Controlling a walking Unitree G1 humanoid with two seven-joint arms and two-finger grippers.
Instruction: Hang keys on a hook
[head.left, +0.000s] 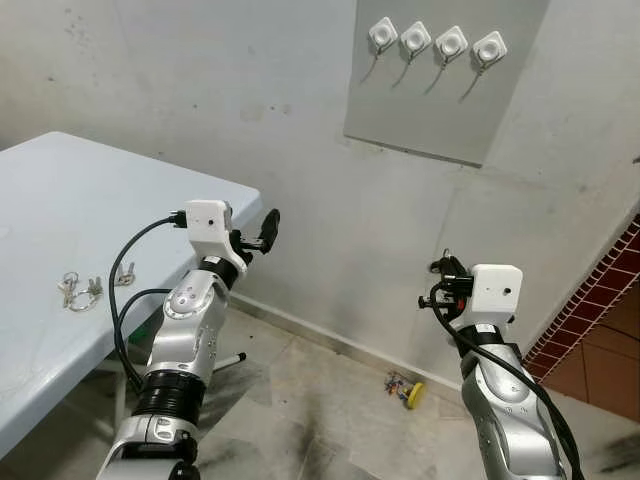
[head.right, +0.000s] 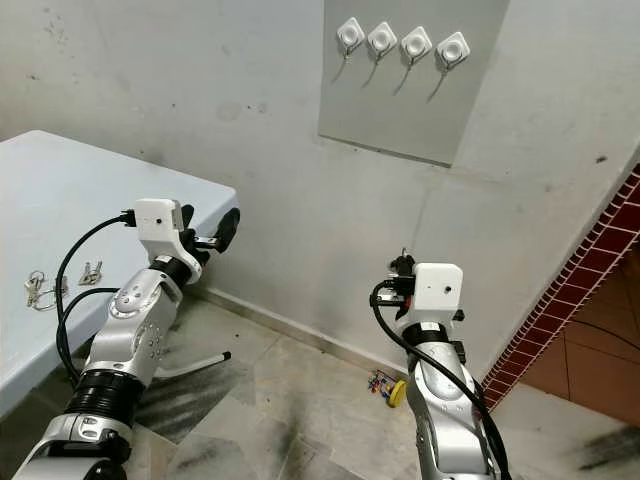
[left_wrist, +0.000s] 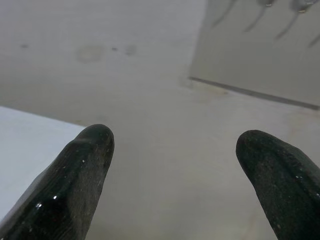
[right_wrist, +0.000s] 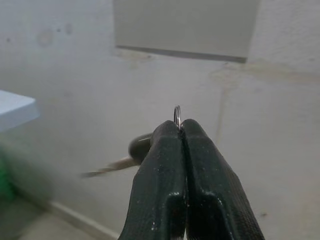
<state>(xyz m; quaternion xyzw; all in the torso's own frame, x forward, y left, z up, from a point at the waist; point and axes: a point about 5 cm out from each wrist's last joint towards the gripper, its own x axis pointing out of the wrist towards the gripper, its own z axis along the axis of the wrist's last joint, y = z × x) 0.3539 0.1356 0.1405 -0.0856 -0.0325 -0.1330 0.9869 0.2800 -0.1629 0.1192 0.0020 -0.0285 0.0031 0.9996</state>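
Four white hooks sit in a row on a grey panel high on the wall. My right gripper is raised in front of the wall below the panel, shut on a key ring. A key dangles from that ring beside the fingers. The same gripper is well below and slightly right of the hooks. My left gripper is open and holds nothing, held up near the table corner with its fingertips pointing at the wall. More keys lie on the table.
A light blue table stands at the left with a small key on it. A small yellow and coloured object lies on the tiled floor by the wall. Red tiling covers the wall at the right.
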